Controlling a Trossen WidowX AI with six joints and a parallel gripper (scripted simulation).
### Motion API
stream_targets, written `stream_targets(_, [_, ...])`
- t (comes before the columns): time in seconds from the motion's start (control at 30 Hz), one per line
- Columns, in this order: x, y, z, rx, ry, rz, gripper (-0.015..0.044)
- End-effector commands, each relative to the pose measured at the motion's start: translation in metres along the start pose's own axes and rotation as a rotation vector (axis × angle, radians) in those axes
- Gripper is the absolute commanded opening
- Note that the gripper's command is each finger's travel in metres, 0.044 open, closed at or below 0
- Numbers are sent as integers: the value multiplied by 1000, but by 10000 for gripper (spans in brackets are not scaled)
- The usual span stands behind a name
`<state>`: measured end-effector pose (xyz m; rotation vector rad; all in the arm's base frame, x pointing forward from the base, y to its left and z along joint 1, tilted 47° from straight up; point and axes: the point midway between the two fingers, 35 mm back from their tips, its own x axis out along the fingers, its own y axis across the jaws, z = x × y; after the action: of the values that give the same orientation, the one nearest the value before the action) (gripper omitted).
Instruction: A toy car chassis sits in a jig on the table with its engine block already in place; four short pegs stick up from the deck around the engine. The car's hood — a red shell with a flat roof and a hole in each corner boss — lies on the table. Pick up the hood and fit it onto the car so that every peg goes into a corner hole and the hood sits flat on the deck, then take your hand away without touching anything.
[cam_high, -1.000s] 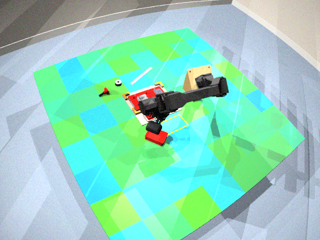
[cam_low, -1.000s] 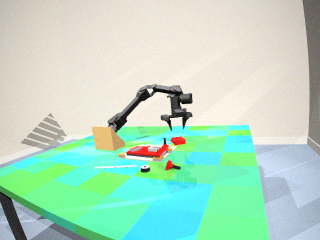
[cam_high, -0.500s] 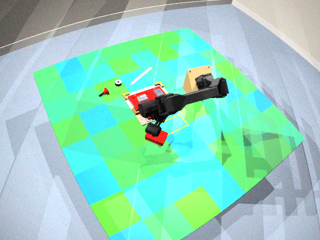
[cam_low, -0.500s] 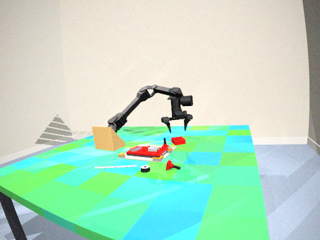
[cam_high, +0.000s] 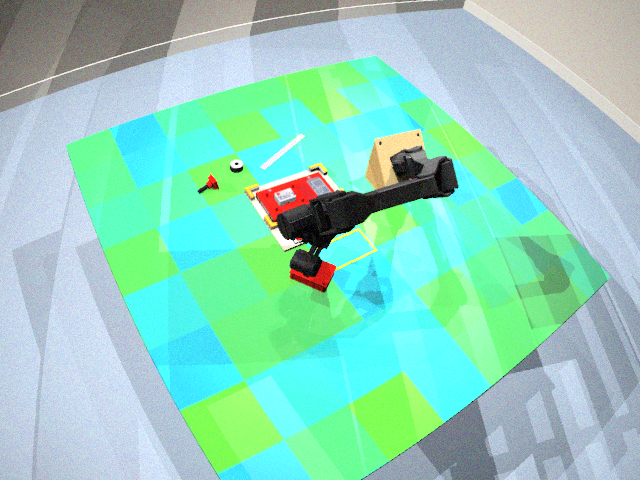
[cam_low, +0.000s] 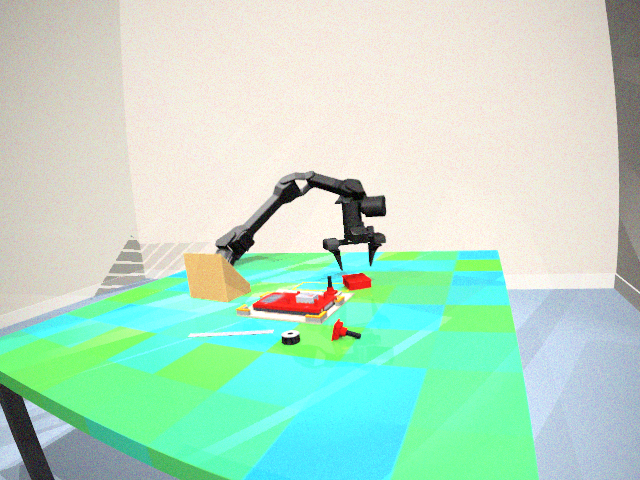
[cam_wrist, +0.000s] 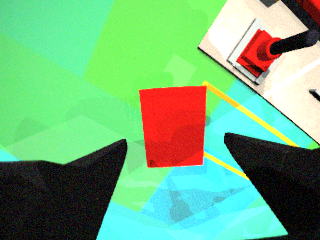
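Observation:
The red hood (cam_high: 324, 277) (cam_low: 357, 281) (cam_wrist: 175, 115) lies flat on the table, roof up, beside a corner of the yellow outline. My gripper (cam_low: 356, 267) (cam_wrist: 175, 140) is open and empty above the hood. In the wrist view its fingers stand on either side of the hood, not touching it. The red chassis (cam_high: 268, 203) (cam_low: 279, 303) sits in the jig between yellow corner pieces. The grey engine block (cam_high: 284, 195) (cam_low: 307, 297) is on its deck. The pegs are too small to make out clearly, and the arm hides part of the chassis in the top view.
A red piece with an upright black stem (cam_low: 330, 290) (cam_wrist: 260, 50) stands on the jig's pale board (cam_wrist: 220, 36). A similar piece (cam_high: 211, 182) (cam_low: 339, 330), a wheel (cam_high: 236, 165) (cam_low: 290, 337) and a white strip (cam_high: 282, 151) (cam_low: 231, 333) lie beyond the jig. A wooden wedge (cam_high: 383, 155) (cam_low: 206, 276) stands at the arm's base.

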<state>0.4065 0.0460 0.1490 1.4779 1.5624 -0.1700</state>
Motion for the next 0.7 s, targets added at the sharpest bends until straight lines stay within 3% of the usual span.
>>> stream_targets(0.0, [5,-1,-1,5,3,0,440])
stream_targets(0.67, [23,-2,-2,5,4,1,440])
